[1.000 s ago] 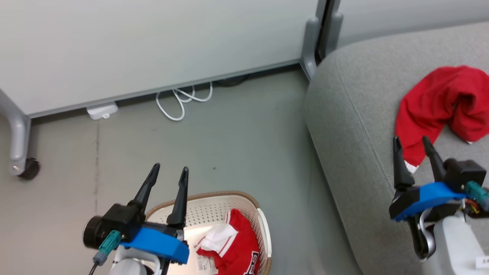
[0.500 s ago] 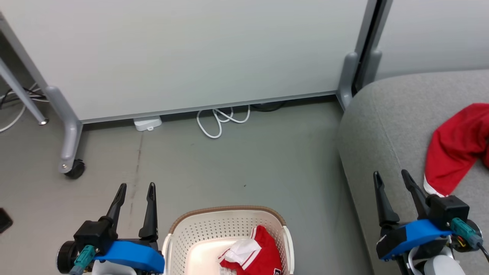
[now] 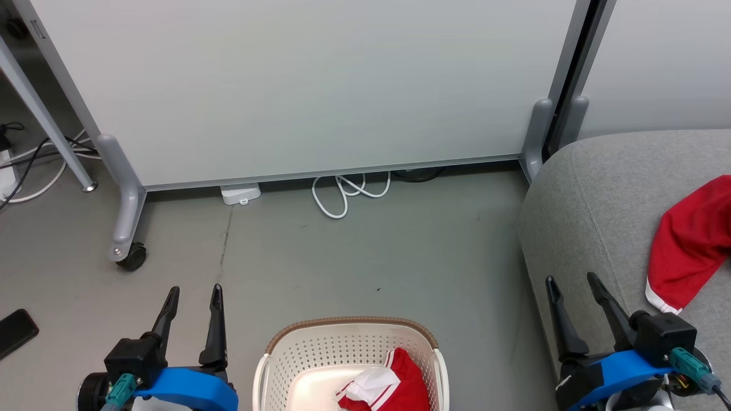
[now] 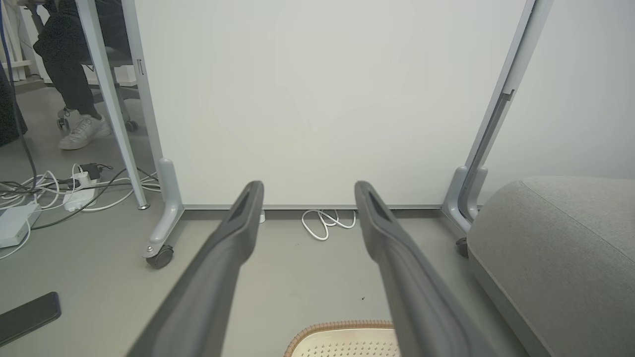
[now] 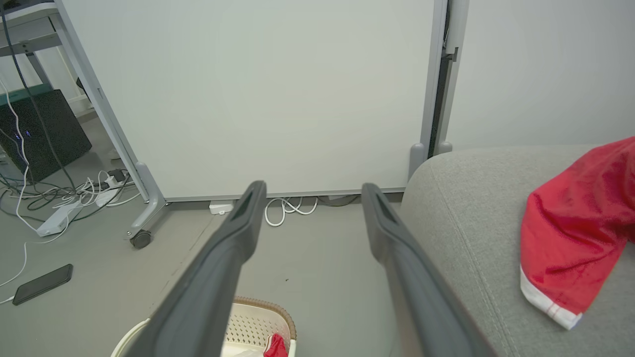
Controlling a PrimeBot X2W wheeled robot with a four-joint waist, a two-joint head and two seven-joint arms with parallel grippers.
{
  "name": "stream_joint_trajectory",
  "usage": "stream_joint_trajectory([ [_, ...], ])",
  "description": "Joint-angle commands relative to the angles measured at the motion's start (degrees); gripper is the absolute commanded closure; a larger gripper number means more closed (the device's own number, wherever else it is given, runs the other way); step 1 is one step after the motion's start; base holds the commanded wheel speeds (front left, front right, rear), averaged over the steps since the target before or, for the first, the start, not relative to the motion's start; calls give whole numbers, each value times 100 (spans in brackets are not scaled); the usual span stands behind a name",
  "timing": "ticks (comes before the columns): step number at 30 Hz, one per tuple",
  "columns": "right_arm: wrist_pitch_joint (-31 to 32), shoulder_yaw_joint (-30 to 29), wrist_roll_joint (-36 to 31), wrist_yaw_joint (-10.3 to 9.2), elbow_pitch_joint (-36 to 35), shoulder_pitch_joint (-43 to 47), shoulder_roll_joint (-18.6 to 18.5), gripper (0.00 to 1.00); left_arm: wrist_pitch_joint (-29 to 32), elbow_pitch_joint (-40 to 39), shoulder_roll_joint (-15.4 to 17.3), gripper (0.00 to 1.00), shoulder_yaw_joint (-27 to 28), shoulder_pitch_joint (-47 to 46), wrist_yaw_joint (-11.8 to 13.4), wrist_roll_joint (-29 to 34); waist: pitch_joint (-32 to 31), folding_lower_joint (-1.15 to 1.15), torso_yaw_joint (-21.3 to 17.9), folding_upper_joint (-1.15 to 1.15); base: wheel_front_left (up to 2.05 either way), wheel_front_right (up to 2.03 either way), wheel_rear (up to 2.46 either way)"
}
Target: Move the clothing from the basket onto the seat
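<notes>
Clothing sits in two places. One red garment (image 3: pixel 400 383) with a white panel lies crumpled inside the basket (image 3: pixel 351 324), toward its right wall. A second red garment (image 3: pixel 691 245) lies well right of the basket on the seat (image 3: pixel 594 200), with its white-edged cuff at the end nearest the robot.

Far left of the basket, a dark phone (image 3: pixel 17 332) lies flat on the floor (image 3: pixel 354 262). Just left of the basket, the left gripper (image 3: pixel 195 289) hovers low over the floor. Its two fingers (image 4: pixel 233 258) point away from the robot toward the white partition panel (image 3: pixel 320 85) and stand wide apart, with bare floor showing between them.

Beyond the basket the floor runs open up to the panel. The panel's castered foot (image 3: pixel 128 251) stands beyond and left of the basket, and a looped white cable (image 3: pixel 342 200) lies straight beyond it at the panel's lower edge.

Right of the basket, a strip of bare floor separates its rim from the seat's rounded edge. The right gripper (image 3: pixel 571 278) hangs over that edge. Its fingers (image 5: pixel 233 248) are also spread wide and grip nothing, and they lean slightly left. The cuff lies just to the gripper's right, apart from it.
</notes>
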Motion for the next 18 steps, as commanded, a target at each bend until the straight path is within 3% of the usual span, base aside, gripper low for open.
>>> stream_joint_trajectory([
  [1, 8, 17, -14, 3, -37, 69, 1, 0, -15, 13, -8, 0, 32, -6, -34, 12, -2, 0, -7, 0, 0, 0, 0],
  [18, 57, 96, -83, 3, -83, 52, 2, 0, -16, 63, -88, 0, 90, 47, -51, 104, 30, 0, -80, 0, 0, 0, 0],
])
